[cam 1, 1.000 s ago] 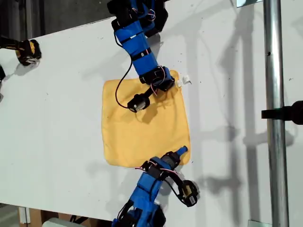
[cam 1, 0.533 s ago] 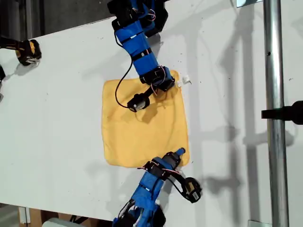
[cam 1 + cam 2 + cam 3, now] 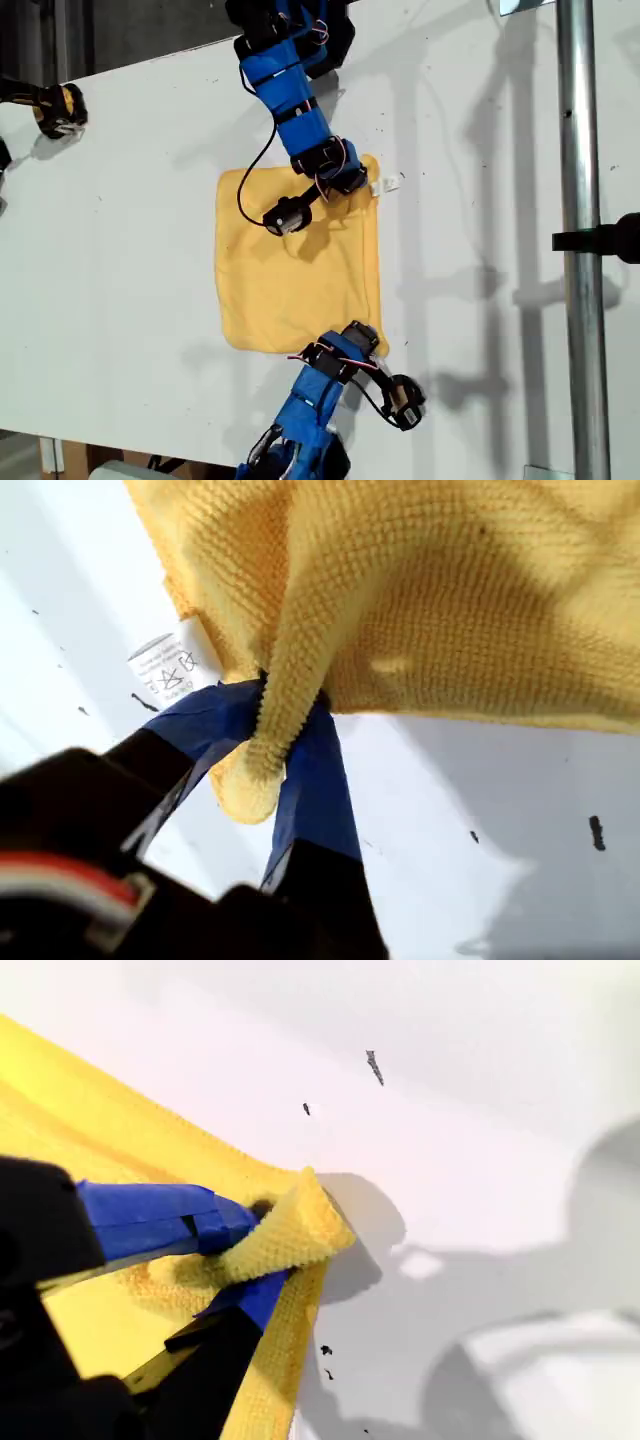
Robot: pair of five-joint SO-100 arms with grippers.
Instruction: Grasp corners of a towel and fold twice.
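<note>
Both grippers are clamping corners of the soft yellow microfibre towel (image 3: pixel 295 260) on the white table (image 3: pixel 130 250): my first gripper (image 3: pixel 285 745) beside the white tag (image 3: pixel 168 665), my second gripper (image 3: pixel 255 1250) opposite, now dragging the edge inward, starting the first fold.

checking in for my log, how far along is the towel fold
Done: both corners are gripped. My first tool is shut on the corner beside the white tag, and my second tool is shut on another corner. In hand: in the exterior view the towel is bunching slightly on its right edge as the corners lift. Left: both folds; the towel is otherwise flat and unfolded on the table.
</note>
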